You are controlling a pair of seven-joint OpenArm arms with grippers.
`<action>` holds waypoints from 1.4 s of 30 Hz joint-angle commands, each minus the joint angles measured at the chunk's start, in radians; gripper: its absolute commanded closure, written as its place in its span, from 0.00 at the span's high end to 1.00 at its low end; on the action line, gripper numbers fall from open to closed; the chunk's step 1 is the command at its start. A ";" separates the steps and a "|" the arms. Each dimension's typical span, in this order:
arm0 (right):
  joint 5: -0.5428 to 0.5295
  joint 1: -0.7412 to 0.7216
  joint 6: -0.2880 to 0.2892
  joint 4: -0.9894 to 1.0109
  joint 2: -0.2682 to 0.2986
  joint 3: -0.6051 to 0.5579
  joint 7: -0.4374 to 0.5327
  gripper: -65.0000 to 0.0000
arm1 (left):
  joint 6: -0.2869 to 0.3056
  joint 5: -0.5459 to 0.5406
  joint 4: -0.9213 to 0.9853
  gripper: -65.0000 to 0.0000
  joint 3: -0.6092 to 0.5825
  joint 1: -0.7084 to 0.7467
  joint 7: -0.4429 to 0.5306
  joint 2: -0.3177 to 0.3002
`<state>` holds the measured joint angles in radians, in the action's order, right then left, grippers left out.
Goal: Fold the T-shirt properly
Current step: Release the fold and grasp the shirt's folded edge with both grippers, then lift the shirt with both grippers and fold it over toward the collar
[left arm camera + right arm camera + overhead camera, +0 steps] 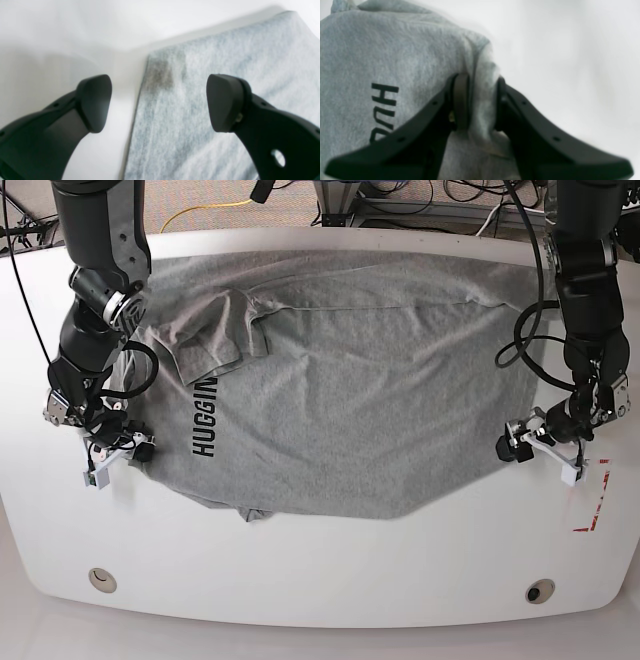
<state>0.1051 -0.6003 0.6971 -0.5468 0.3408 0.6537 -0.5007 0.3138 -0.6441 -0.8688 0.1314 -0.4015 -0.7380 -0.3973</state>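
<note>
So right now the shirt [350,400] is spread mostly flat over the middle of the white table [300,580], and it lies sideways: its long axis runs left-right across the base view, with the collar and shoulder end toward that view's left, where a sleeve [205,345] is already flopped over the body and the black lettering [204,420] reads up along that edge, and the hem end toward that view's right. The right gripper [480,105] has its jaws pinched on a bunched fold of grey fabric at the shirt's edge next to the lettering, so that side looks sorted. The left gripper [158,102] is the other story: jaws wide apart with nothing between them, straddling the hem edge, one finger over bare table and one over cloth. My guess is the step is getting a matching grip on the hem side before any lift. To do it well, I'd bring the left jaws low enough that the lower finger slides under the edge rather than poking down on top, and catch every layer so nothing peels away. Then raise both ends together and evenly, or the cloth will skew and wrinkle. Also worth checking the right grip hasn't grabbed only a thin bit.
</note>
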 commanded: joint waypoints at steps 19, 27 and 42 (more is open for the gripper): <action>0.011 -0.027 0.001 -0.009 0.011 -0.002 -0.008 0.00 | -0.008 0.004 -0.003 0.07 -0.069 -0.032 0.061 0.077; 0.011 -0.059 0.001 -0.054 0.019 -0.004 -0.074 0.00 | -0.008 0.002 -0.066 0.00 -0.065 -0.046 0.038 0.068; 0.000 -0.019 0.001 -0.565 -0.019 -0.171 -0.370 0.00 | -0.034 0.000 -0.425 0.00 0.035 -0.041 -0.134 0.039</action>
<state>0.1005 -0.5823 0.7040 -1.0611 0.2996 0.4934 -0.8654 0.2829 -0.6361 -1.2385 0.1574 -0.4084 -0.8871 -0.3424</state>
